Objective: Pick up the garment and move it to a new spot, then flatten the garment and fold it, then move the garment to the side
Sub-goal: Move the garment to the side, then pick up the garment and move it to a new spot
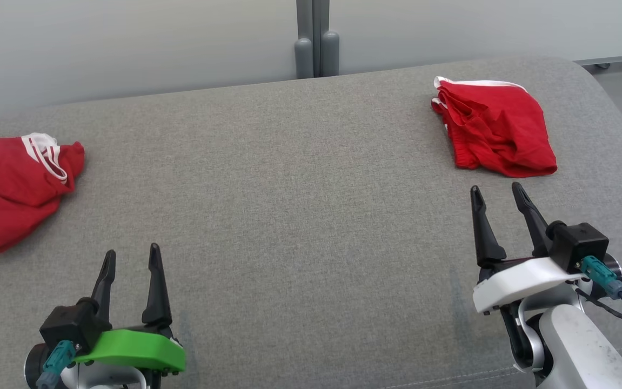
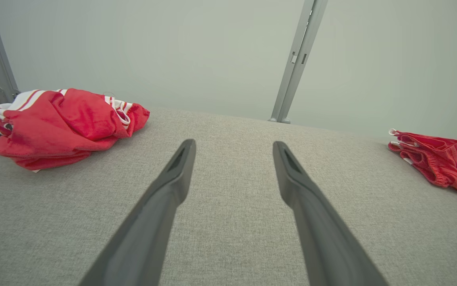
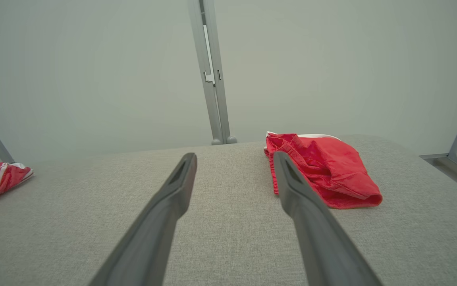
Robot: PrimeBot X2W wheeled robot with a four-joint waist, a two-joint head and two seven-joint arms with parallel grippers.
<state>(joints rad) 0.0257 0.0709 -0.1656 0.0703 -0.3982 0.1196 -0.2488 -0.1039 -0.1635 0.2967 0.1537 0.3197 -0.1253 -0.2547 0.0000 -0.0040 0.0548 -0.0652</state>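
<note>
Head view looks down on a wide grey cloth-covered bench (image 1: 289, 189) with two pieces of clothing on it. A crumpled red garment with white stripes (image 1: 8, 189) lies at the left edge. A red garment with a white band, lying flatter (image 1: 497, 132), sits near the far right corner. This view also shows the tops of both claws. The left claw (image 1: 132, 249) has a green cover and the right claw (image 1: 496, 187) has a white one.

Left wrist view sits low over the bench and shows the side of the striped garment (image 2: 61, 123). From there it looks like a puffy heap with a dark patch at its left end. The left claw (image 2: 233, 142) is spread wide and holds nothing. The heap is ahead of it and off to its left, well apart. The flatter garment (image 2: 438, 163) is far off to its right.

Right wrist view shows the right claw (image 3: 234, 154) spread wide too, with nothing in it. The flatter garment (image 3: 323, 171) is just ahead, a bit to the right. One finger covers part of its edge in this view. In the head view a thin strip of bare bench lies between the fingertips and the cloth. A grey metal post (image 3: 212, 71) stands against the wall behind the far edge.
</note>
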